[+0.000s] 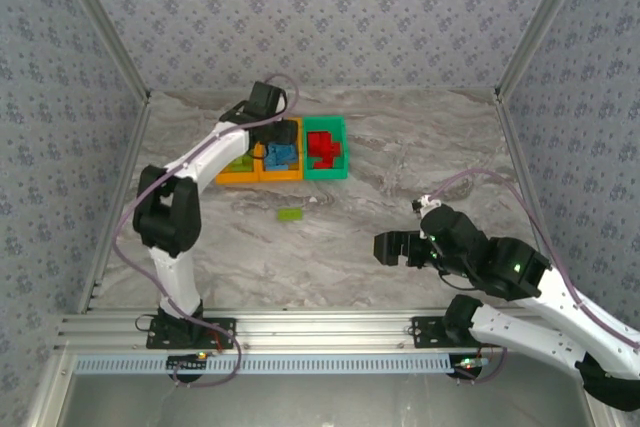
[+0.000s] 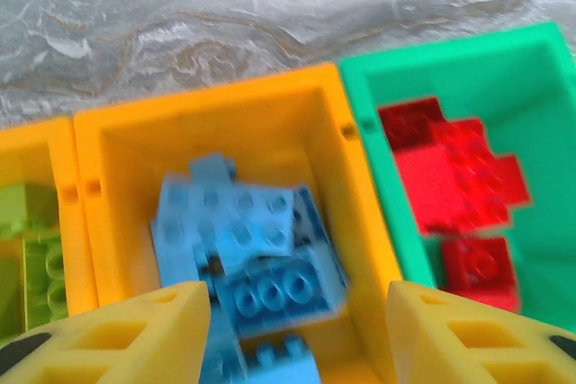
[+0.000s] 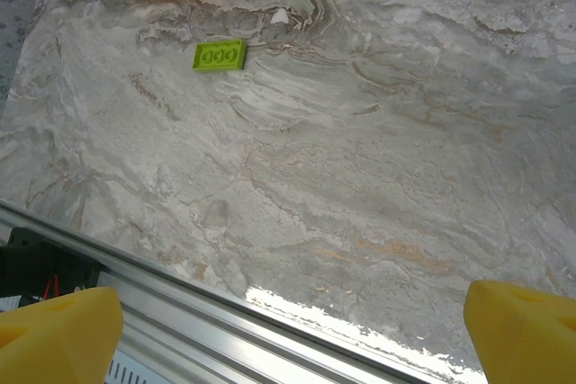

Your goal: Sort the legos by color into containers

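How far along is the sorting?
Nearly done. Blue bricks sit in the middle orange bin, red bricks in the green bin, lime bricks in the left orange bin. Left pincer and right pincer are open, empty. One loose lime brick lies on the table.

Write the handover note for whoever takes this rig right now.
Left gripper: open, above the middle orange bin, holding nothing.
Right gripper: open, over the table near the front.
Done: blue legos lie in the middle orange bin, lime legos in the left orange bin, red legos in the green bin.
Left: one lime brick on the table in front of the bins; it belongs in the left orange bin.
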